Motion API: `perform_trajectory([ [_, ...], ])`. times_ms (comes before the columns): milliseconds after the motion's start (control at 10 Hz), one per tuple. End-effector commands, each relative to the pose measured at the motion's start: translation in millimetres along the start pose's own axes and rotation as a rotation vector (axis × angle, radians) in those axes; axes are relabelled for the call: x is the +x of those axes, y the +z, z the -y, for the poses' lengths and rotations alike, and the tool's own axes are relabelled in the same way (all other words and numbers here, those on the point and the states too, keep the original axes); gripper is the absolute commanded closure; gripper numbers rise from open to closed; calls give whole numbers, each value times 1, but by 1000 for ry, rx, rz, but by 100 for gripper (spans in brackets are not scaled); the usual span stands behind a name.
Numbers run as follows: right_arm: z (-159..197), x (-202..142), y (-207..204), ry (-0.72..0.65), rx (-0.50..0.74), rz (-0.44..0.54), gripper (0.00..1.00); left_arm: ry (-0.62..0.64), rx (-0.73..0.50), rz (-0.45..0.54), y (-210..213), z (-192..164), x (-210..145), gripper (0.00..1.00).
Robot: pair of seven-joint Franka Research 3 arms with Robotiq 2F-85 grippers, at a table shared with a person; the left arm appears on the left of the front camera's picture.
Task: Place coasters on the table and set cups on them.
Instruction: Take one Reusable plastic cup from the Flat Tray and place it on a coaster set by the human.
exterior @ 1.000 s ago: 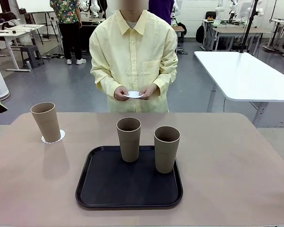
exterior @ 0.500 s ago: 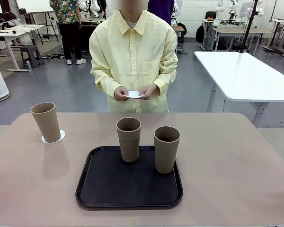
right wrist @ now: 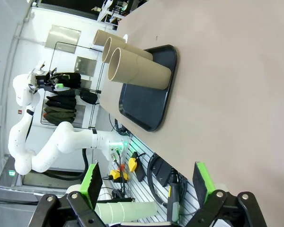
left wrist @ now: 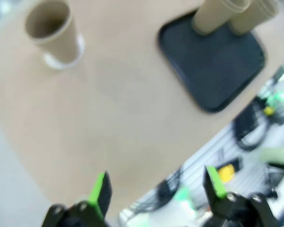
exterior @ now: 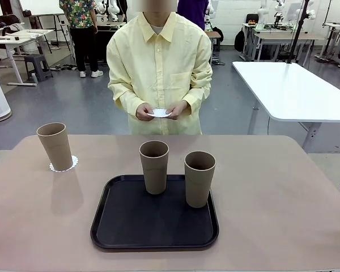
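One brown cup (exterior: 55,145) stands on a white lacy coaster (exterior: 63,165) at the far left of the beige table (exterior: 272,198). Two more cups (exterior: 154,166) (exterior: 199,178) stand on the black tray (exterior: 130,226). The person holds a white coaster (exterior: 159,113) in both hands above the far edge. My left gripper (left wrist: 158,187) hangs open and empty high over the table's left edge, looking down on the cup on its coaster (left wrist: 52,26) and the tray (left wrist: 222,71). My right gripper (right wrist: 149,182) is open and empty off the table's right side, facing the tray cups (right wrist: 137,73).
The tray sits at the middle of the table's near half. Bare tabletop lies to the tray's left and right. A white table (exterior: 294,85) stands behind at the right. Cables and gear (right wrist: 132,165) lie below the table's near edge.
My left gripper has drawn back off the front view's left edge; one second ago its black body showed there. The person, cups and coasters have not moved.
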State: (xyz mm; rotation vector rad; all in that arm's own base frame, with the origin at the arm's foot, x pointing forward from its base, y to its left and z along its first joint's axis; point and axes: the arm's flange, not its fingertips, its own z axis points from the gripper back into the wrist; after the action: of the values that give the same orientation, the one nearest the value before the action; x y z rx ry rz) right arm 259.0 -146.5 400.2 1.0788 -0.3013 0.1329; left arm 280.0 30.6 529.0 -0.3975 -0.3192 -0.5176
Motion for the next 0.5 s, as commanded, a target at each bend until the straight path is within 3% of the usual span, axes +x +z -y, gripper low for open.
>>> perform_trajectory([
  [0,1,0,1,6,9,1,0,24,-482,330,-30,-45,-20,0],
  [400,1,0,1,6,9,1,0,198,-625,480,-53,-113,-51,0],
])
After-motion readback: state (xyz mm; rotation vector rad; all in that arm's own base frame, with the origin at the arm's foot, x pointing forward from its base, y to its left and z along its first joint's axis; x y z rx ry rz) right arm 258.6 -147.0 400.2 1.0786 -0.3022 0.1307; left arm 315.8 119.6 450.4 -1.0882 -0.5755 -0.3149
